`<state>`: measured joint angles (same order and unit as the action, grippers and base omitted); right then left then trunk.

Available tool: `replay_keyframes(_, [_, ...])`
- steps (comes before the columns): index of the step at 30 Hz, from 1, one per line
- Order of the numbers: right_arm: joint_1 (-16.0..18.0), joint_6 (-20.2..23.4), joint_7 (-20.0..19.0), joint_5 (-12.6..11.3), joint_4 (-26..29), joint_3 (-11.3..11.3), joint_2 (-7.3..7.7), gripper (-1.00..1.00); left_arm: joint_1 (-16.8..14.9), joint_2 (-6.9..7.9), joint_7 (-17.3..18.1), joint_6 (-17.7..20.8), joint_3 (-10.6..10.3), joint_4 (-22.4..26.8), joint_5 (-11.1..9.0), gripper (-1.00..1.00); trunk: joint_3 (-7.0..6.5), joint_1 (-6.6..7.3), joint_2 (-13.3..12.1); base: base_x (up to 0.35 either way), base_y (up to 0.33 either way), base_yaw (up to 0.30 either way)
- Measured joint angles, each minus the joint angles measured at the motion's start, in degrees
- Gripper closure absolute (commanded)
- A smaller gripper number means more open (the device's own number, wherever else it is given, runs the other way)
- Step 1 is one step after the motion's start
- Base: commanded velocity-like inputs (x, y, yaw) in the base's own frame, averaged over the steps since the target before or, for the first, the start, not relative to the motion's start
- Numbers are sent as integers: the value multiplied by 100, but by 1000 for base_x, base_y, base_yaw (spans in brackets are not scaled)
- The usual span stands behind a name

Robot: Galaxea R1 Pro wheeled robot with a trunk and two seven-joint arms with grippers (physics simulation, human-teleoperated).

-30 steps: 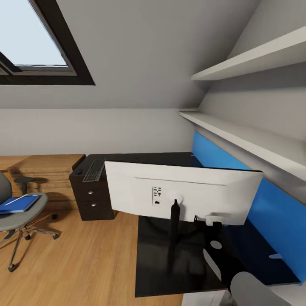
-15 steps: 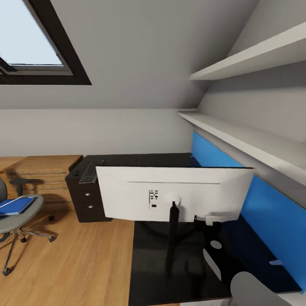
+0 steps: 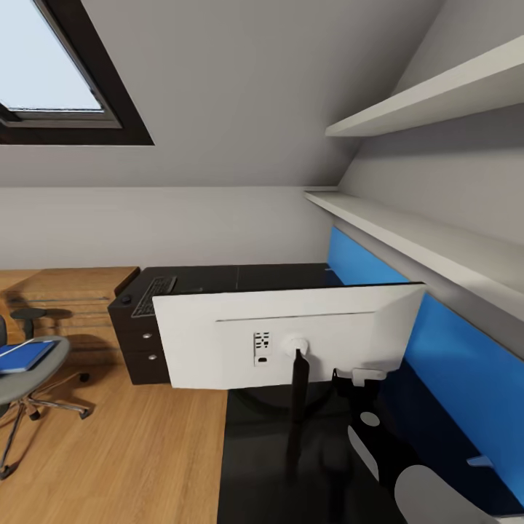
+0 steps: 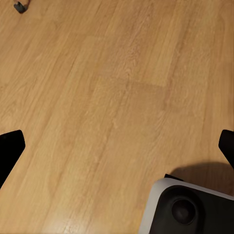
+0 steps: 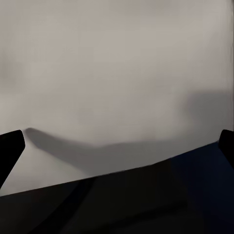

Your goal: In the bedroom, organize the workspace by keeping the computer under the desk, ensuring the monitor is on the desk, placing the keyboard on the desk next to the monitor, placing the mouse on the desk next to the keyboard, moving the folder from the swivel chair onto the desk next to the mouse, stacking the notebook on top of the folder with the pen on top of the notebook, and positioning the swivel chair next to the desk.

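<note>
The monitor (image 3: pixel 284 335) stands at 6 o'clock on the black surface (image 3: pixel 306 466). The right gripper (image 5: pixel 117 146), spread wide, sits close behind and could tip it over.

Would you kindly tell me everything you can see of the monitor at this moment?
The monitor is a wide, thin flat screen seen from behind in the head view: its back is a smooth pale grey-white, plastic-looking panel with a small cluster of dark ports left of centre and a round white mount. A slim black stand arm drops from that mount to the glossy black desk. The panel stands upright, slightly tilted, its right end higher. Its front face is hidden. The right arm's dark end reaches up beside its lower right edge; contact cannot be judged.
</note>
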<state>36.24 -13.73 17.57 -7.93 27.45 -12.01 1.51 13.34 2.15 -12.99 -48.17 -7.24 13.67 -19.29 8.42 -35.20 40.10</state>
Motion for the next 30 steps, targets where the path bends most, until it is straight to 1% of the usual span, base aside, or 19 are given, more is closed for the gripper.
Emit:
replay_keyframes(9, [0,-1,3,1,1,1,0,-100,-2,0,-3,-1,6,0,-6,-100,0,-1,-1,14,0,0])
replay_keyframes(13, [0,-1,3,1,0,1,0,-100,-1,0,-3,-2,8,0,-6,-100,0,-2,-1,-114,0,0])
replay_keyframes(23, [0,4,6,-1,0,-5,-24,-100,0,13,-5,-2,9,0,-14,-100,0,-4,-1,-311,0,0])
replay_keyframes(27, [0,35,35,-9,6,-19,-62,-100,0,28,-15,-2,16,0,-24,-100,0,-4,-1,-335,0,0])
replay_keyframes(28, [0,42,41,-12,13,-19,-76,-100,0,31,-20,-2,16,0,-35,-100,0,-4,-1,-336,0,0])
replay_keyframes(30, [-2,80,61,-18,58,-18,-137,-100,-2,38,-29,-3,29,2,-148,-100,-1,-4,-2,-336,0,0])
